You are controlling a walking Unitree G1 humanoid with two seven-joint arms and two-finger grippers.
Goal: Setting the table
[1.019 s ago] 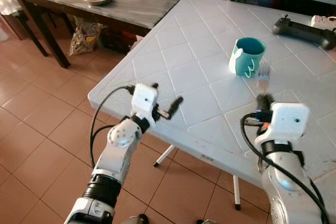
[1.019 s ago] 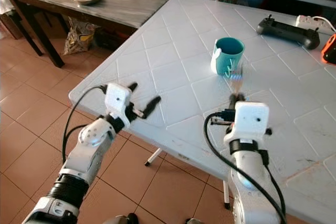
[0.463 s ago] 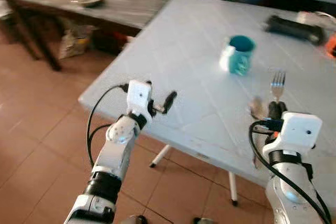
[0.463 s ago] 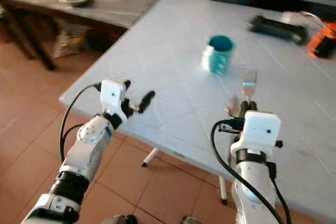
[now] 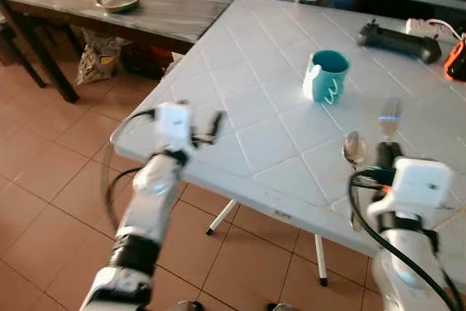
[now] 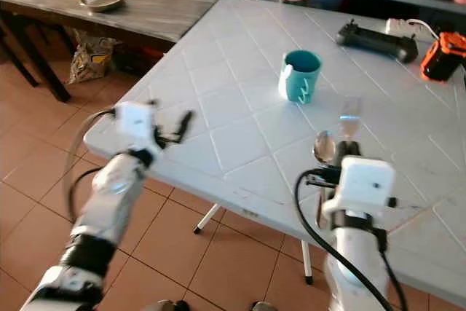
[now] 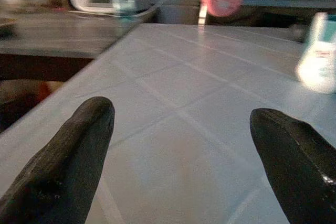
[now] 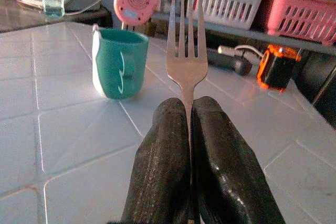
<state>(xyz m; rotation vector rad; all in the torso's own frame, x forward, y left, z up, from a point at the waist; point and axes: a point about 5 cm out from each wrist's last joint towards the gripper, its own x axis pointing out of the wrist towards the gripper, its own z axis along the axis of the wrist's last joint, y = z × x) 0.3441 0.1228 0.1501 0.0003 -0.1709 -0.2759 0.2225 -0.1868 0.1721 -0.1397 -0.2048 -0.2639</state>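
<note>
Not much is set so far — the white table [image 5: 255,71] has a teal mug [image 5: 325,76] and a spoon [image 5: 354,149] lying near the front edge. The right gripper [image 8: 189,129] is clamped on a fork [image 8: 185,56], tines pointing forward, held over the table beside the spoon. The left gripper [image 7: 181,145] is spread wide, holding nothing, at the table's corner. The fork isn't laid down yet — that's my read.

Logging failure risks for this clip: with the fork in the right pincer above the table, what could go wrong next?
1. The right pincer pinches the fork high on its handle, so it may pivot or slip when set down.
2. The spoon lies close beside that pincer; lowering could knock it.
3. The mug stands just ahead to the left; a reach that way could bump it.
</note>
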